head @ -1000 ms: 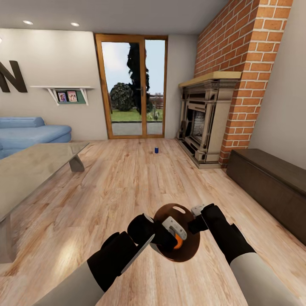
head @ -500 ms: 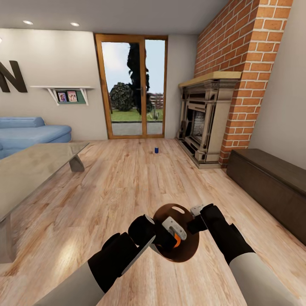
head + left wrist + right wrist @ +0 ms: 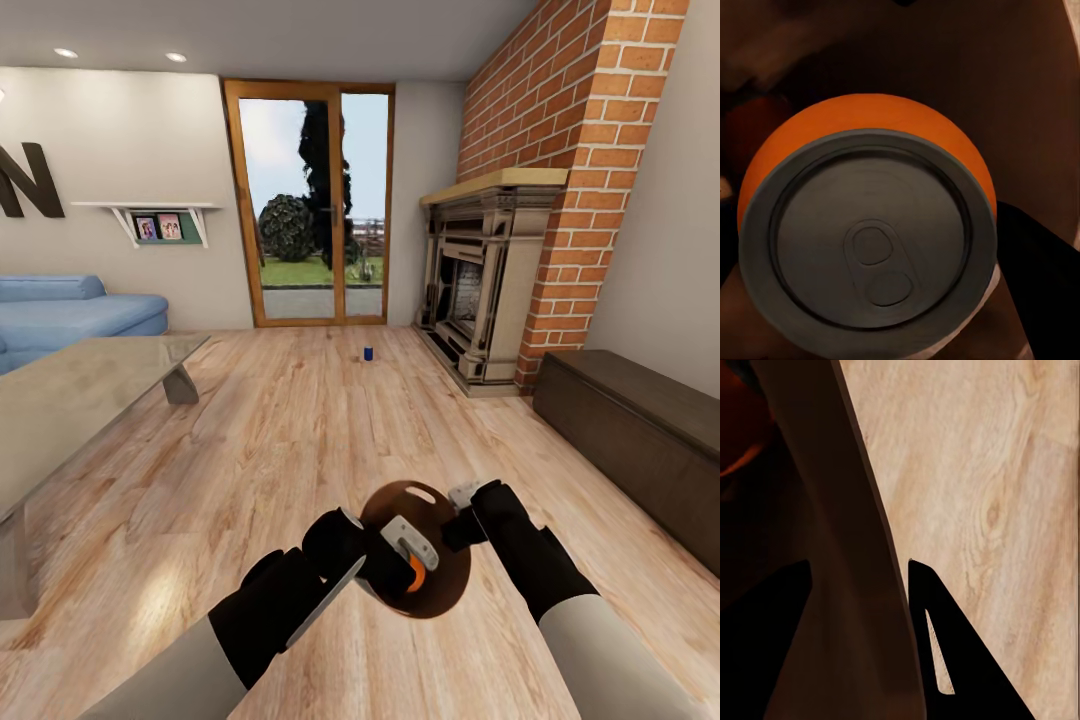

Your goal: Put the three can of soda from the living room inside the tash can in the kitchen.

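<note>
Wood floor [image 3: 300,430] runs open from the robot to the glass door [image 3: 310,205] at the far wall; room to move is widest down the middle. Bounds: glass-topped surface [image 3: 70,400] and blue sofa [image 3: 70,310] on the left, fireplace [image 3: 480,280] under the red-brick chimney [image 3: 590,130] and a long dark low cabinet [image 3: 640,430] on the right.

1 dark blue soda can [image 3: 368,353] stands upright on the floor, well ahead, between door and fireplace, apart from everything.

Trash can [image 3: 430,580] is held low in front of the trunk, off the floor, round mouth tilted up toward the head camera, orange-brown inner wall showing. Right claw [image 3: 462,512] pinches the rim: in the right wrist view the bin wall [image 3: 847,585] passes between the 2 dark fingers [image 3: 945,652], floor beyond.

Left claw [image 3: 408,545] reaches into the mouth, closed on the orange soda can [image 3: 418,572]. Left wrist view: grey top with pull tab [image 3: 870,247] faces the camera, so the can's long axis lies along the fingers, orange body pointing deeper into the bin [image 3: 1020,112].
</note>
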`<state>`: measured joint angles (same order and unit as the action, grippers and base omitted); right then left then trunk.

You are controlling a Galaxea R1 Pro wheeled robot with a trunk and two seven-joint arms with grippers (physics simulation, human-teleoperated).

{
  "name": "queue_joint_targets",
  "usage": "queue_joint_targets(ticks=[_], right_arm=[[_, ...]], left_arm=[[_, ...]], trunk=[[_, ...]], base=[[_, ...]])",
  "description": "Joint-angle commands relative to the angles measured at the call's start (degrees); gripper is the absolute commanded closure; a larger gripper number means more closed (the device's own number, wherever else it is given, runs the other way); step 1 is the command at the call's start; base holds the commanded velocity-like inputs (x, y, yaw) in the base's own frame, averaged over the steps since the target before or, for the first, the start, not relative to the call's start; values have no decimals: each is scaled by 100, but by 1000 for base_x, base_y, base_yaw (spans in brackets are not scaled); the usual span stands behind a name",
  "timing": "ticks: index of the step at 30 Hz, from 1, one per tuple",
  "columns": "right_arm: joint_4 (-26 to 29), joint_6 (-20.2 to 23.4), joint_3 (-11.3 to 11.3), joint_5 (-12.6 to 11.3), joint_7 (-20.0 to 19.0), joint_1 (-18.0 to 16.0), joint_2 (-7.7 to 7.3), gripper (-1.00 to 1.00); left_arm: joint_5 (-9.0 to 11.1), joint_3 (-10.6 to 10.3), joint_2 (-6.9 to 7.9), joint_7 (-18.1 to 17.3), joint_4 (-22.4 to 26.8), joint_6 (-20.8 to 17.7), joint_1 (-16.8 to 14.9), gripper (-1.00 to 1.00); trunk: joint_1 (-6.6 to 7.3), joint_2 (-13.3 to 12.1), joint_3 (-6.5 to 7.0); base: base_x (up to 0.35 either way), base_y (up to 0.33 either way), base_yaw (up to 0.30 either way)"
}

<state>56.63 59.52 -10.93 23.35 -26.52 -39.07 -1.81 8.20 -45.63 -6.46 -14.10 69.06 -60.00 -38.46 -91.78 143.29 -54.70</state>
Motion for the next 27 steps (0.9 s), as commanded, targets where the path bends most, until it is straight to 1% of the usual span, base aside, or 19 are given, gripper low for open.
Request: queue_joint_targets(ticks=[1,19,20,27], right_arm=[[37,48,-2,-261,-29,-4,0,100],[38,48,-18,-261,-29,-4,14,100],[38,48,-20,-261,-29,-4,14,100],[33,48,-23,-261,-29,-4,14,100]], left_arm=[[-223,2,5,29,-163,0,0,100],[-223,2,-2,64,-408,0,-3,100],[-223,2,0,65,-412,0,-3,-100],[-223,2,4,87,-425,0,-3,-100]], trunk=[[1,1,1],[1,1,1],[1,1,1],[1,1,1]], base=[[0,0,0],[0,0,0],[0,0,0],[0,0,0]])
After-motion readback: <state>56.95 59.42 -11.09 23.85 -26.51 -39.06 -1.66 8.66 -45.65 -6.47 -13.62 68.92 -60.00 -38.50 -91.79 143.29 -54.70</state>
